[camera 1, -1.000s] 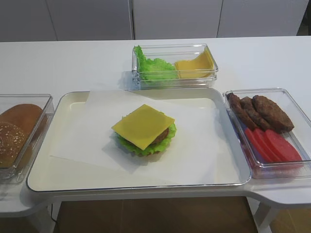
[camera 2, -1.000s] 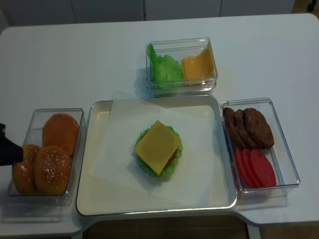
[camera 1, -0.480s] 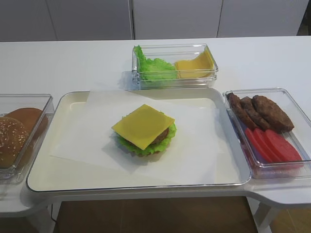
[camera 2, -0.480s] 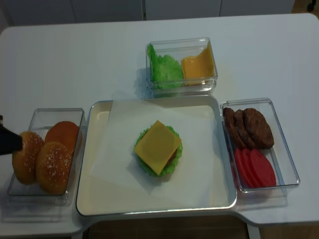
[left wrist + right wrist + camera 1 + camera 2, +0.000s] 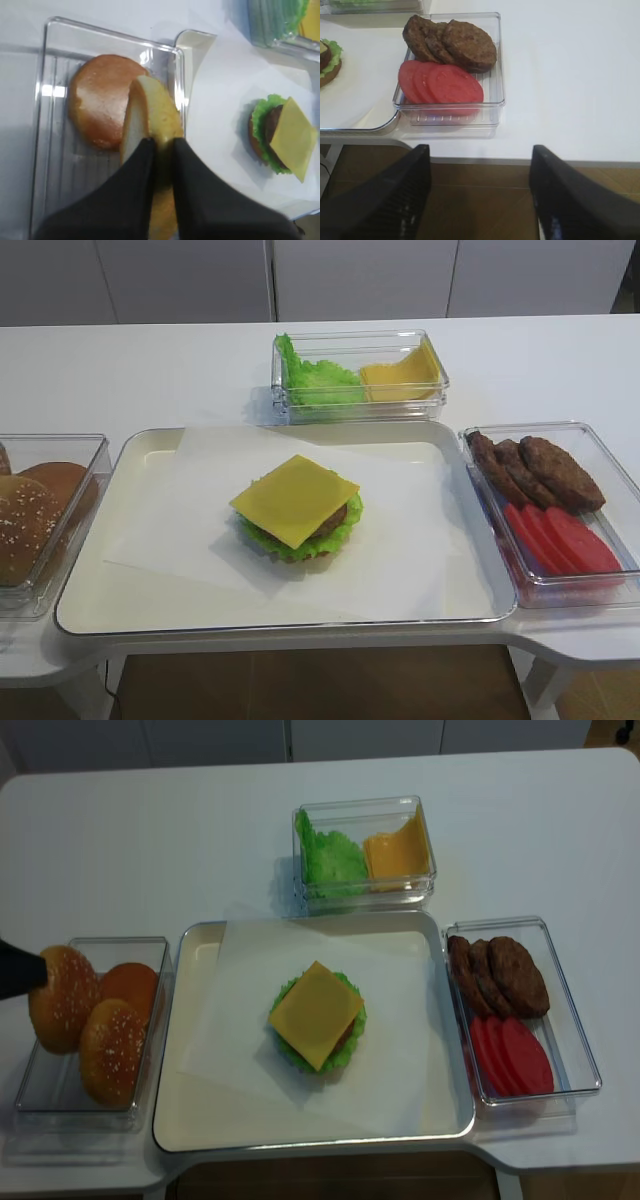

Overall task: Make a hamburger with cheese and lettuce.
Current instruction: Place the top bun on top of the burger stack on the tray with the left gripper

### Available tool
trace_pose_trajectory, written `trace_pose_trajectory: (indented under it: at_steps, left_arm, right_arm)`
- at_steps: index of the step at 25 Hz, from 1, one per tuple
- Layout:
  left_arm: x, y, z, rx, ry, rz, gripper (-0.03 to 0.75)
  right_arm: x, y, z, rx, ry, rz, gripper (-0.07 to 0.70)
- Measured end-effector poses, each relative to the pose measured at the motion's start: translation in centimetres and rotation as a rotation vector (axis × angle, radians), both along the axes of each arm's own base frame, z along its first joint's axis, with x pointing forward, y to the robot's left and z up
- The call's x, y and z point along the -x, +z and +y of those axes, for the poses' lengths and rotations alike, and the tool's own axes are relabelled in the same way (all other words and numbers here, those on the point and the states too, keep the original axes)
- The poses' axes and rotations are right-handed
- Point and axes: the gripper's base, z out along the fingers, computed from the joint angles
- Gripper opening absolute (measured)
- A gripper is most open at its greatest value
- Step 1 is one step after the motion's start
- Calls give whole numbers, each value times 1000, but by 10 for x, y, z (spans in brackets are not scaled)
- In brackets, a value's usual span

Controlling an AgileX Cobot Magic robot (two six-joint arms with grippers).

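On the tray (image 5: 190,1110), the hamburger (image 5: 317,1016) is stacked up to lettuce (image 5: 345,1050), patty and cheese (image 5: 316,1013); no top bun is seen. At 9 o'clock, a sesame bun (image 5: 62,1012) is pinched edge-on by the left gripper (image 5: 161,155); placing is judged to remain. The right gripper (image 5: 480,195) fingers are spread, empty.

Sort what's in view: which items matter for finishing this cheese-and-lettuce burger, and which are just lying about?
In play:
- stacked burger, frilly green lettuce, brown patty, square yellow cheese slice
- sesame-seeded bun top, gripped by the left gripper

Lying about:
- clear tub of spare lettuce and cheese
- clear tub of patties and tomato slices
- plain brown bun

Patties (image 5: 540,472) w/ tomato slices (image 5: 558,538)
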Motion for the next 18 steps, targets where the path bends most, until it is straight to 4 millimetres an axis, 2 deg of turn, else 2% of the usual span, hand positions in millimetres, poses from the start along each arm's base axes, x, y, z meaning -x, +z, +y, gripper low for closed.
trace_pose_trajectory:
  at_steps: [3, 9, 18]
  left_arm:
    - [-4, 6, -1, 23, -4, -53, 74]
    - [-15, 34, 0, 39, 9, -178, 73]
    - [-18, 42, -1, 86, 29, -217, 71]
  right_arm:
    - [0, 0, 0, 0, 0, 0, 468]
    - [0, 0, 0, 0, 0, 0, 468]
    - [0, 0, 0, 0, 0, 0, 468]
